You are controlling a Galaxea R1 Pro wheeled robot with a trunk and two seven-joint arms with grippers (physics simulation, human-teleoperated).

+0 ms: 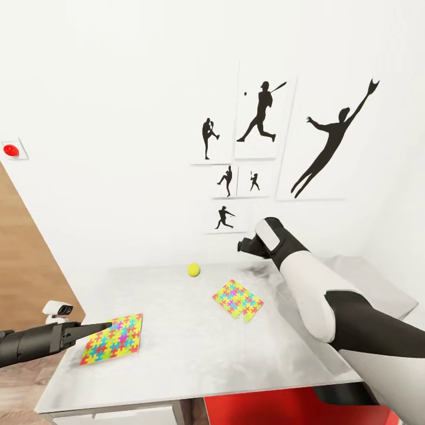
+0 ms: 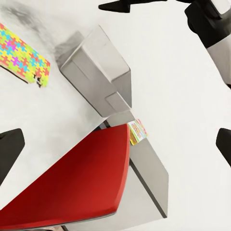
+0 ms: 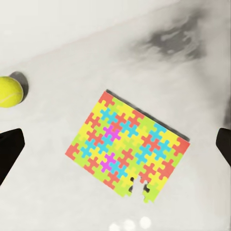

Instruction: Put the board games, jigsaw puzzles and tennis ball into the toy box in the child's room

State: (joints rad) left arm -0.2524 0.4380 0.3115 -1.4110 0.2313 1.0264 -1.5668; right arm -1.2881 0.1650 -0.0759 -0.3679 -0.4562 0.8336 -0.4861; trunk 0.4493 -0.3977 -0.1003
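The right hand, wide open and empty, hangs over the flat puzzle mid-frame. It looks thin and light; pinch an edge.

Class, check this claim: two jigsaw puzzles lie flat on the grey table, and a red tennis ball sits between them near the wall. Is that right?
One detail is wrong: the tennis ball is yellow, not red, as the head view shows. The rest stands: both jigsaw puzzles lie flat on the grey table, with the ball between them near the wall.
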